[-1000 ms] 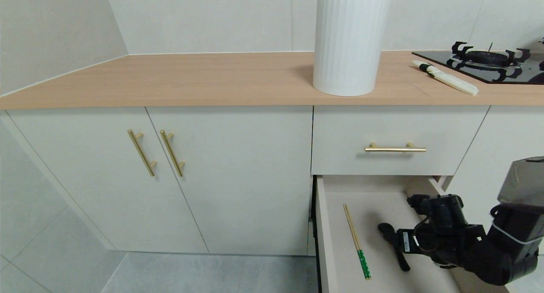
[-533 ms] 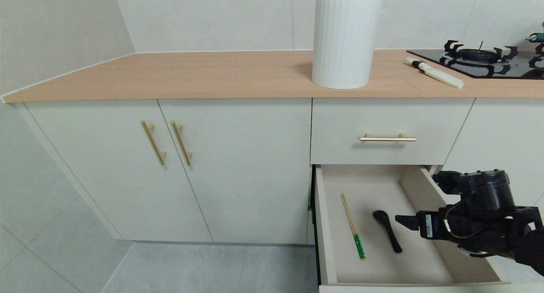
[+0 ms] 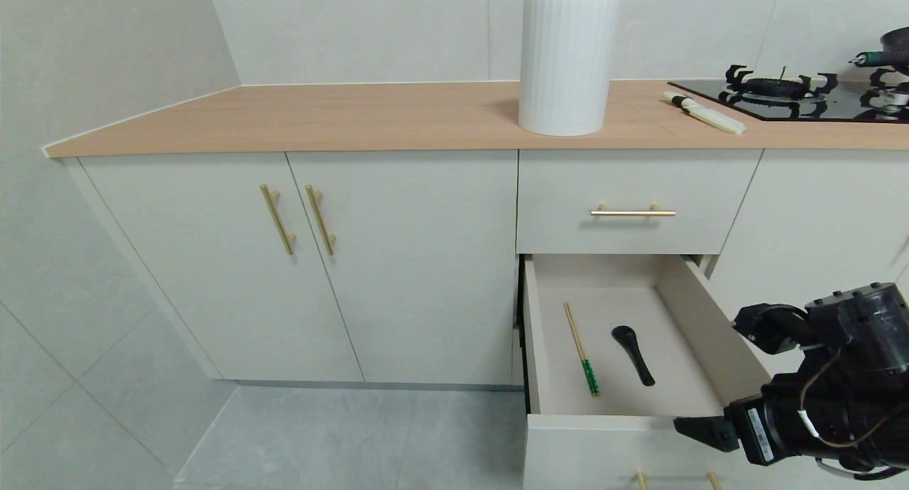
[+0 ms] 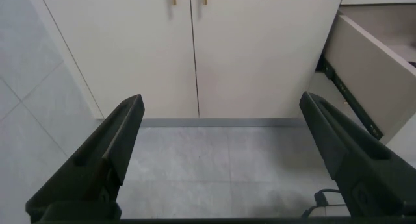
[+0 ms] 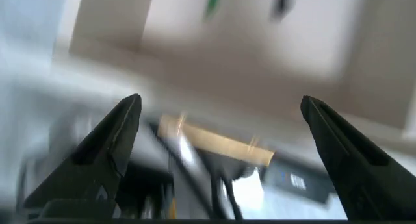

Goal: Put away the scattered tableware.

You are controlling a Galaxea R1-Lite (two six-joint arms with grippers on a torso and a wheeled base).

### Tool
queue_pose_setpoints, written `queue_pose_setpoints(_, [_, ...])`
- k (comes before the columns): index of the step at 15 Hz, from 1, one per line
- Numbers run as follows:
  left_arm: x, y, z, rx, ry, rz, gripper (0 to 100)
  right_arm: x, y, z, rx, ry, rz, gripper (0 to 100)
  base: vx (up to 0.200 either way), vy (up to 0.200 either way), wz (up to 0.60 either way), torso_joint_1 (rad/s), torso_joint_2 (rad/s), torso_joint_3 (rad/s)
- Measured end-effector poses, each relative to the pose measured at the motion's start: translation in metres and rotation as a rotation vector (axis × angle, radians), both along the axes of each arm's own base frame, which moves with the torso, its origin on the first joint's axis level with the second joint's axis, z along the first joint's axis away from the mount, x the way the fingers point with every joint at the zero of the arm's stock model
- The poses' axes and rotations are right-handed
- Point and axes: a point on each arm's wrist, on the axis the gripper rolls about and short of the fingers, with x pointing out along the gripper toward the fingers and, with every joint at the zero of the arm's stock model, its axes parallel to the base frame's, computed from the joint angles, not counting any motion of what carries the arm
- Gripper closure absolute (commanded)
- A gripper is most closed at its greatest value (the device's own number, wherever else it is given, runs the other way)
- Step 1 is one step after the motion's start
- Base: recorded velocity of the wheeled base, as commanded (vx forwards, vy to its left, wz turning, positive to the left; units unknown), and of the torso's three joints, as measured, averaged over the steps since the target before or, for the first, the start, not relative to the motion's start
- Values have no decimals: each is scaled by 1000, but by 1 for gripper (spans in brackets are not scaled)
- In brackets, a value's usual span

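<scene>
Green-tipped wooden chopsticks [image 3: 581, 349] and black spoon [image 3: 632, 344] lie stowed in the pale open drawer [image 3: 696, 327] — right pincer [image 5: 220, 110], spread and empty, faces its front, likely to shut it.

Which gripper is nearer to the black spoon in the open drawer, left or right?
Right. The right gripper is at the front right corner of the drawer, near the spoon. The left gripper is over the floor before the cabinet doors.

From the right wrist all is smeared — the handle [image 5: 214, 143] of the drawer [image 5: 273, 49] is a gold blur, chopsticks [image 5: 212, 0] and spoon [image 5: 281, 2] mere streaks cut by the edge. In the head view the bottom edge clips the near drawer front; the right edge clips the stove [image 3: 795, 96].
</scene>
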Motion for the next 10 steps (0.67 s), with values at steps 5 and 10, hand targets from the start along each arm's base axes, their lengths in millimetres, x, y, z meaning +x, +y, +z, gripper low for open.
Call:
queue_pose_setpoints(5, [0,0,0,0,0,0,0,-24,17,-5,-26,32,147,0,0,0,0,0,0,0])
queue_pose_setpoints(10, [0,0,0,0,0,0,0,-35,28,-20,-64,89,235,0,0,0,0,0,0,0])
